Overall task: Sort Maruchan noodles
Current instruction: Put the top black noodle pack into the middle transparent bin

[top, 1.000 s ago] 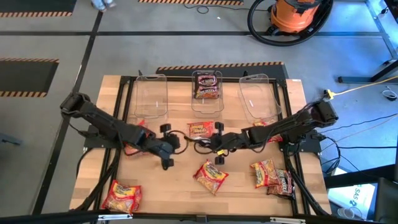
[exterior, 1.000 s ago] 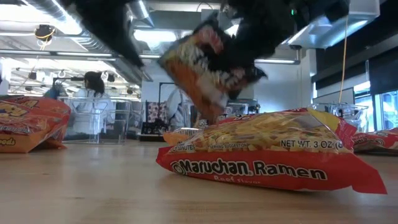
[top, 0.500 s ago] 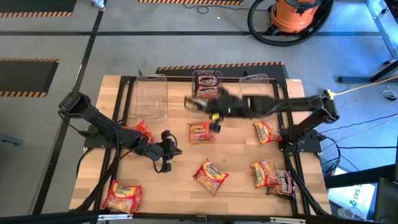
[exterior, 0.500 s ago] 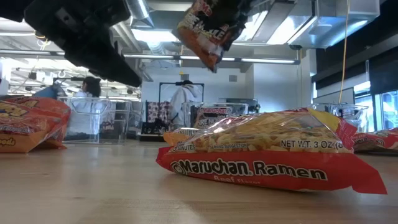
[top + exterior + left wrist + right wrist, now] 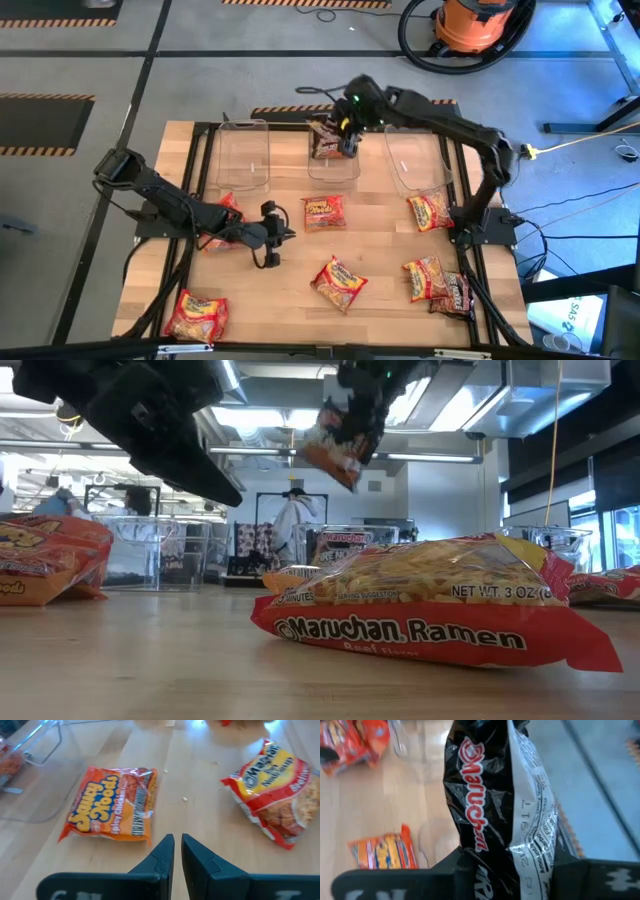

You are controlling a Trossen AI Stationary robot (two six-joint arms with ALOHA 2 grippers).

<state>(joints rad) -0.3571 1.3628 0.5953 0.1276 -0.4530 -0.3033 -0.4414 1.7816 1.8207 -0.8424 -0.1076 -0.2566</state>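
Observation:
My right gripper (image 5: 345,137) is high over the middle clear bin (image 5: 334,165) at the far edge, shut on a dark maroon-black Maruchan packet (image 5: 323,136). In the low view that packet (image 5: 335,442) hangs in the air. My left gripper (image 5: 270,236) hovers shut over the table's left-middle, short of an orange packet (image 5: 112,805) and a red one (image 5: 275,790), touching neither. Several more red and orange packets lie flat on the wood, such as one near the middle (image 5: 338,283). My right gripper (image 5: 510,865) pinches the dark packet between its two fingers at one short end (image 5: 492,862). The rest of the packet (image 5: 490,795) reaches out beyond the fingertips. It is lifted clear of the table and hangs tilted below the gripper (image 5: 358,415).
Three clear bins stand along the far edge: left (image 5: 243,160), middle and right (image 5: 418,165). Loose packets lie at the near left (image 5: 197,315), near right (image 5: 425,278), (image 5: 455,293), by the right bin (image 5: 430,211) and beside my left arm (image 5: 228,210).
My right gripper has risen from the middle of the table and swung toward the far edge, carrying the dark packet up and over the middle bin; the packet has stayed in its hold throughout.

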